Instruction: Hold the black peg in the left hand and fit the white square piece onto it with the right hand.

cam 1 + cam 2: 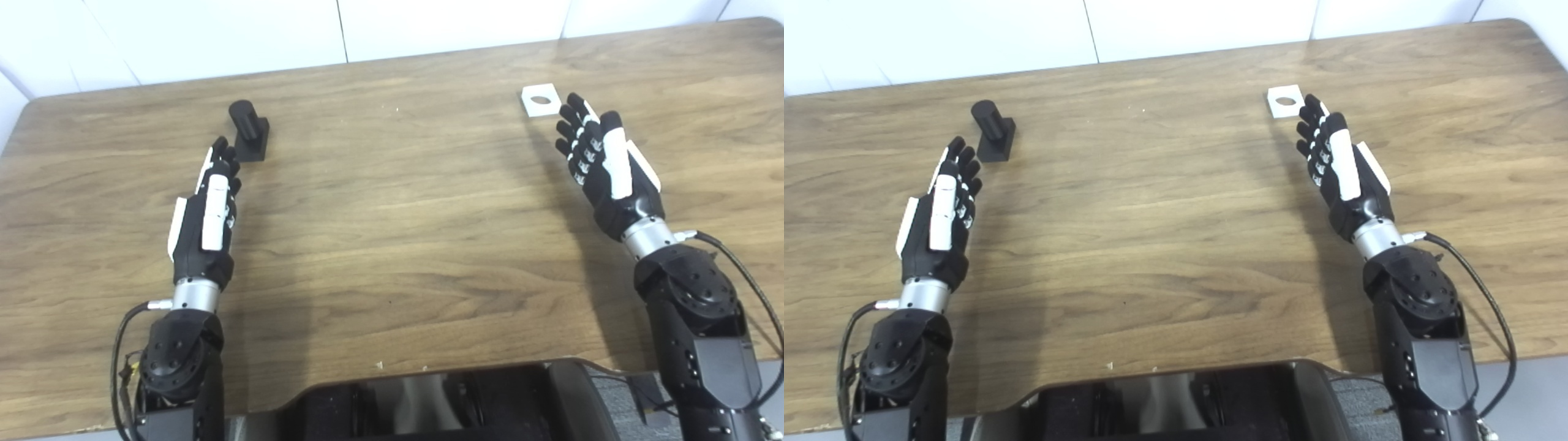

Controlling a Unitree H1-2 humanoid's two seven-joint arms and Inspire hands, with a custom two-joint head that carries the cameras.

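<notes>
The black peg (248, 130), a short cylinder on a square black base, stands on the wooden table (392, 202) at the far left. My left hand (208, 211) is open and empty, its fingertips just short of the peg's base. The white square piece (540, 100), flat with a round hole in its middle, lies on the table at the far right. My right hand (606, 162) is open and empty, its fingertips close to the piece's near right corner. Both also show in the right eye view: the peg (993, 130) and the white piece (1285, 101).
A white wall (343, 30) runs along the table's far edge. My own dark body (441, 398) shows at the table's near edge, between the two forearms.
</notes>
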